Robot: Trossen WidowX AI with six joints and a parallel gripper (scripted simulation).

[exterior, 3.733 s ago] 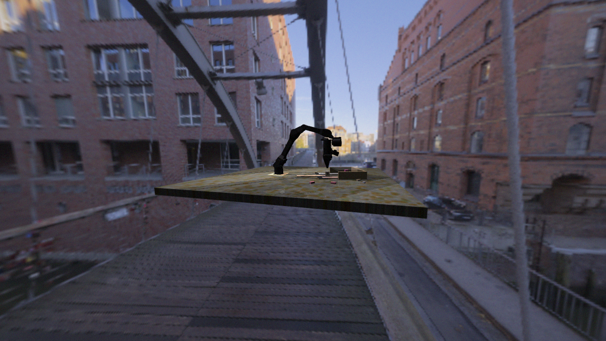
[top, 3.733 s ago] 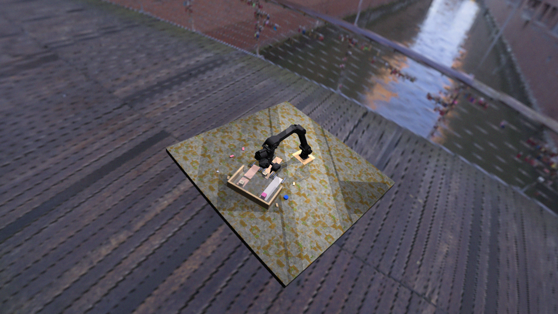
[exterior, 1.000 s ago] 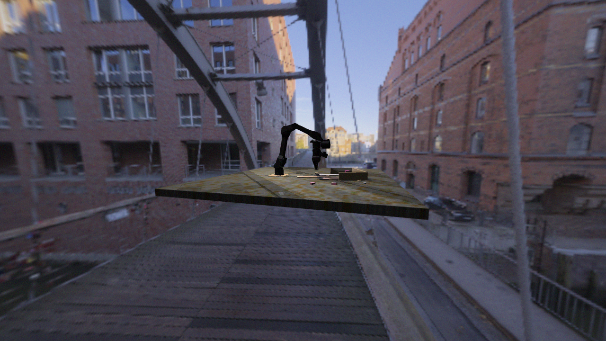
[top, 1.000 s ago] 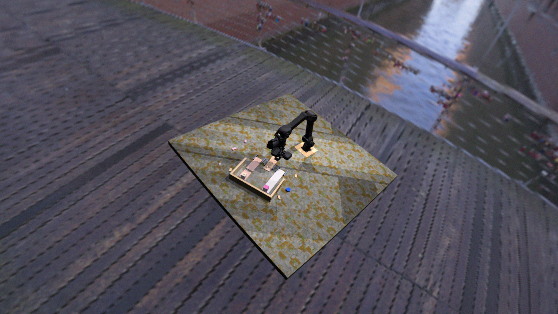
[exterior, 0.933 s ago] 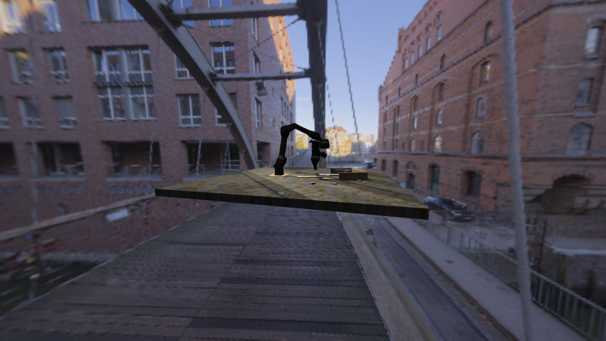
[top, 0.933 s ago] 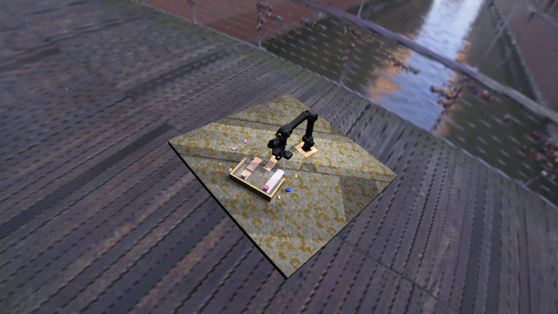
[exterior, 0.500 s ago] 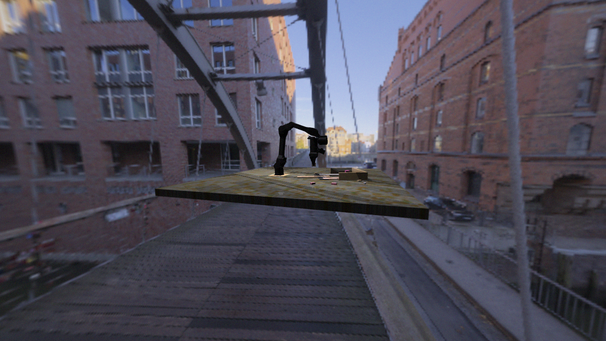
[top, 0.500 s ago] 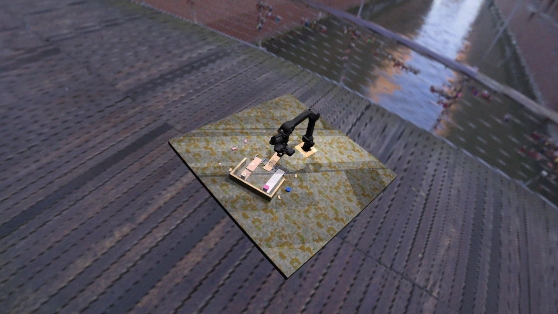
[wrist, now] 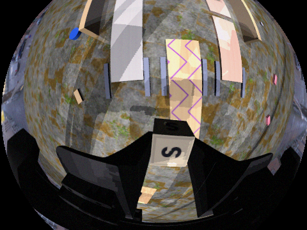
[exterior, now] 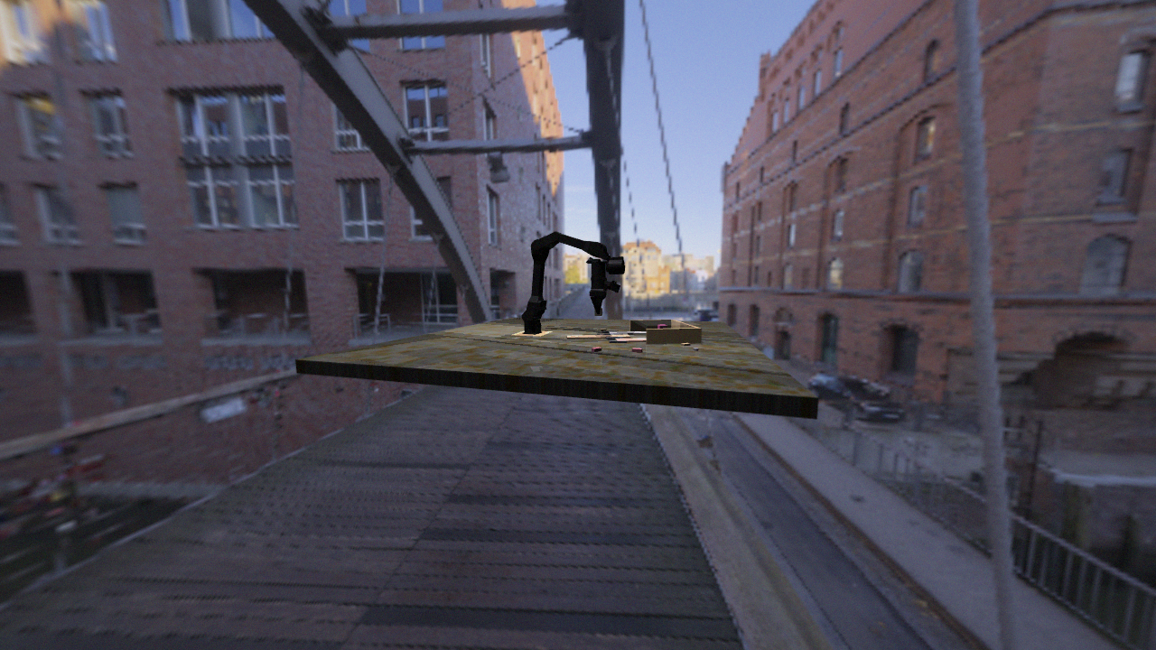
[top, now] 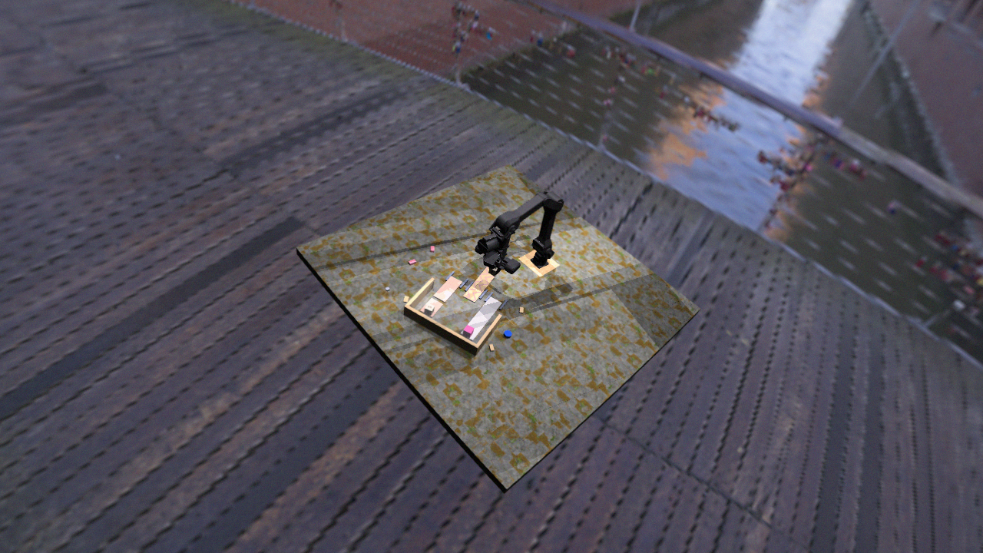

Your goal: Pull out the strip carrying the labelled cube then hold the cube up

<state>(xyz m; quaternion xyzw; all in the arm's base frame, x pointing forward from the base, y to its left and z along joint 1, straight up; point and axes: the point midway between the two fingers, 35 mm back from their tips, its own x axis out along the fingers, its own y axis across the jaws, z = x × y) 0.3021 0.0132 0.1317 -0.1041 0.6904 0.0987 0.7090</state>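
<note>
Gripping the labelled cube (wrist: 173,151), the black gripper (top: 493,273) (exterior: 598,312) (wrist: 169,137) has its 2 fingers shut on opposite sides; an "S" shows on the pale front face & another on the dark top face. The cube's held up above the tabletop (top: 550,412) (exterior: 485,356) (wrist: 121,124), apart from it. Below, the tan zigzag strip (top: 475,292) (wrist: 185,70) lies btwn the middle 2 of 6 blue-grey rails (wrist: 147,76), its far end outside the 3-sided wooden enclosure (top: 443,331) (exterior: 675,335) (wrist: 251,19); its near end is partly hidden by the cube & gripper in the wrist view. To 1 side lies a white strip (top: 484,316) (wrist: 128,41) w/ a magenta cube (top: 468,329) on its far end, inside the enclosure. On the other side, a pink strip (top: 448,289) (wrist: 228,48) is in 2 pcs w/ a gap btwn; a pale cube (top: 429,307) sits on the shorter pc. Outside the enclosure: a blue disc (top: 508,334) (wrist: 75,33) near 1 wall, a tan block (top: 521,309) (wrist: 78,96) near the white strip's side, & 2 small pink blocks (top: 412,262) (exterior: 637,349) (wrist: 275,79) across the way. The arm (top: 547,226) (exterior: 538,271) stands on a light wood base plate (top: 547,271) (exterior: 521,333) (wrist: 148,194).
</note>
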